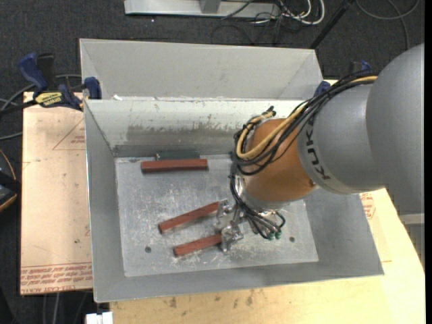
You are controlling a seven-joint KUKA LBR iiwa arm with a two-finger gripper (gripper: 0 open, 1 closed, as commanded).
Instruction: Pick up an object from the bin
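Observation:
My gripper is low in the bin, right of centre, under the orange wrist cover. It sits at the right ends of two reddish-brown bars. The upper bar slants up to the right and ends beside the gripper's top edge. The lower bar lies nearly parallel to it, and its right end reaches the gripper's underside. Whether either bar is gripped is hidden by the gripper body and cables.
A third reddish-brown bar lies flat near the bin's back wall, with a dark grey bar just behind it. The arm and its cables cover the bin's right half. The floor is scratched bare metal at left and front.

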